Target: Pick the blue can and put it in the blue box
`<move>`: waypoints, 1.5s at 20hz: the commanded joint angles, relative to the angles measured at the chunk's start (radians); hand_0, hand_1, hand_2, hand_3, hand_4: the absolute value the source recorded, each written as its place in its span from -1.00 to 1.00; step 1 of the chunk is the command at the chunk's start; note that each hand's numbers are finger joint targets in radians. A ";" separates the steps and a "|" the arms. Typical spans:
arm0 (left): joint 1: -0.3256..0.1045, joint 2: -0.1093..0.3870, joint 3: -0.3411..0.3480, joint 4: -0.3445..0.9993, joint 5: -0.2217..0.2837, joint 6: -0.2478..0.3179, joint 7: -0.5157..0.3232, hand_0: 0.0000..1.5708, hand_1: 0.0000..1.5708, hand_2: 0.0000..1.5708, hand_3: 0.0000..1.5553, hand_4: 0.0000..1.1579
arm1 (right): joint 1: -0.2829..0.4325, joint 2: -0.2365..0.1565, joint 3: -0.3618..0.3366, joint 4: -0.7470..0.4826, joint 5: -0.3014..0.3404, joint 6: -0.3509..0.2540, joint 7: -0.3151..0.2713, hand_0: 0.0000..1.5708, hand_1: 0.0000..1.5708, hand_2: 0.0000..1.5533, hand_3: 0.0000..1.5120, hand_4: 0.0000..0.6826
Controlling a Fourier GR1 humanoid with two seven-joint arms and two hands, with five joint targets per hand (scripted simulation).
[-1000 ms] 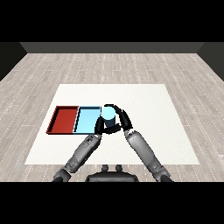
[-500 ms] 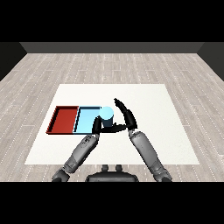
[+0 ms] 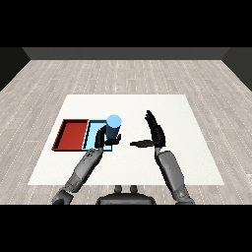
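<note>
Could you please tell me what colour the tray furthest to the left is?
Red tray, seen in the head view.

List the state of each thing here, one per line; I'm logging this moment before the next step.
blue can: upright, held in the left hand above the light blue tray's right end.
light blue tray: flat on the table, nothing in it yet.
red tray: flat beside the light blue tray, nothing in it.
left hand: at the can's left side; holding it.
right hand: open, apart from the can, holding nothing.
</note>
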 commanded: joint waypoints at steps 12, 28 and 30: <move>-0.186 0.206 0.069 0.411 -0.191 0.043 0.281 1.00 1.00 0.98 0.87 0.77 | 0.071 0.017 -0.092 0.019 -0.088 0.030 -0.053 -1.00 -1.00 -1.00 -1.00 -1.00; -0.427 0.070 -0.055 1.018 -0.410 -0.095 0.620 0.53 0.53 0.35 -1.00 0.43 | 0.083 0.015 -0.172 0.208 -0.115 0.059 -0.163 -1.00 -1.00 -1.00 -1.00 -1.00; -0.366 0.042 0.075 0.982 -0.284 -0.089 0.520 0.32 0.32 0.13 -1.00 0.42 | 0.061 0.018 -0.186 0.210 -0.128 0.048 -0.134 -1.00 -1.00 -1.00 -1.00 -1.00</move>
